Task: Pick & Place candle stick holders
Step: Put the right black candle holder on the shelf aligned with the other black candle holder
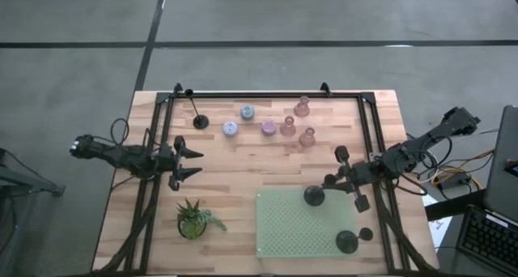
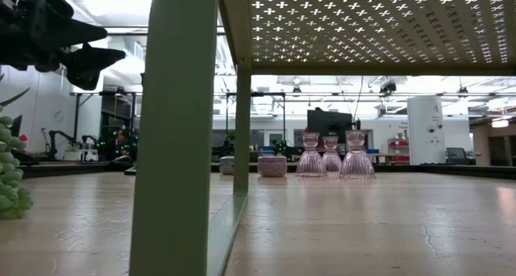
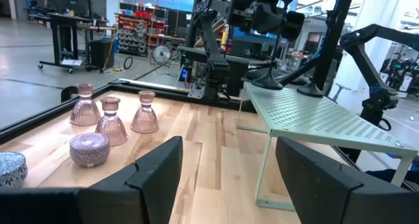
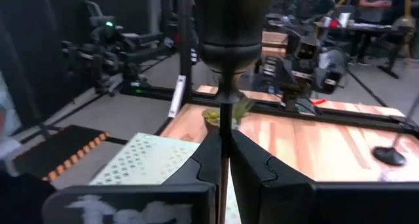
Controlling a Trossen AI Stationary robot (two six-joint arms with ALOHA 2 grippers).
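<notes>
Green perforated shelf [image 1: 283, 228] beneath right pincer [image 4: 223, 160], black holder's stem [image 4: 224, 129] between its fingers.

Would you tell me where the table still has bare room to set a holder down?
Bare wood lies between the potted plant and the green perforated shelf, and along the table's right edge. The far middle is crowded with pink holders and lilac holders.

Three pink bell-shaped holders [image 1: 301, 108] stand upright at the tabletop's far side, just beside three short round lilac and pale-blue ones [image 1: 247, 112]. A thin-stemmed black holder [image 1: 200, 121] stands apart. Two, perhaps three, black holders [image 1: 314, 197] sit on the green rack.
</notes>
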